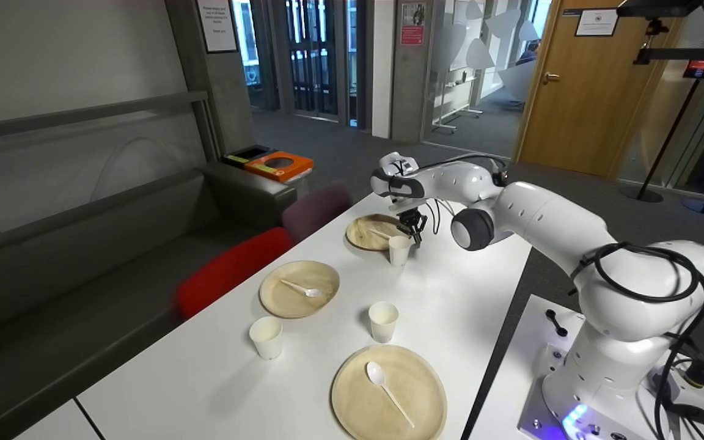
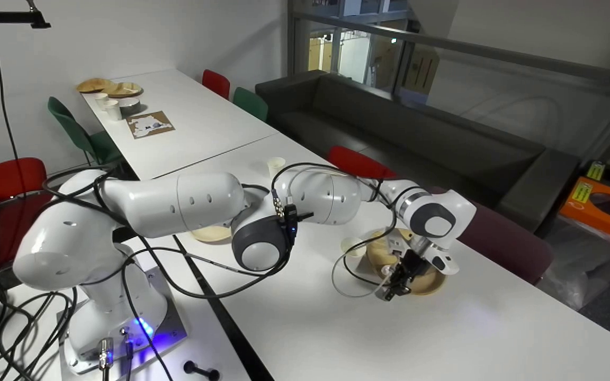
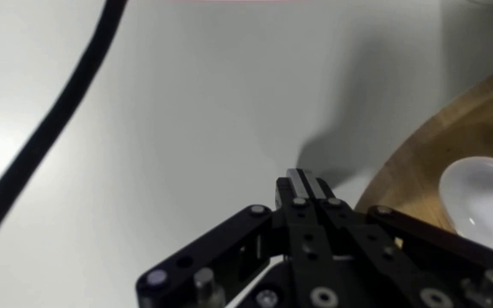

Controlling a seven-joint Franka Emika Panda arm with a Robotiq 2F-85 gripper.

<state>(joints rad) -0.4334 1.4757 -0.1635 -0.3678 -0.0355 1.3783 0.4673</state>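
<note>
Currently, the black two-finger gripper (image 3: pixel 306 182) has its tips pressed together, just beside a round brown wooden plate (image 3: pixel 400 179) on which a glossy white spoon (image 3: pixel 484 201) lies; a pale tapered cup (image 1: pixel 399 251) stands nearby on the white tabletop (image 1: pixel 450 290)

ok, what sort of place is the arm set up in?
Probably a shared lounge or break area in an office or campus building: a dark grey sofa alongside the white table, an orange-topped bin by the sofa's end, and a patterned glass partition behind.
</note>
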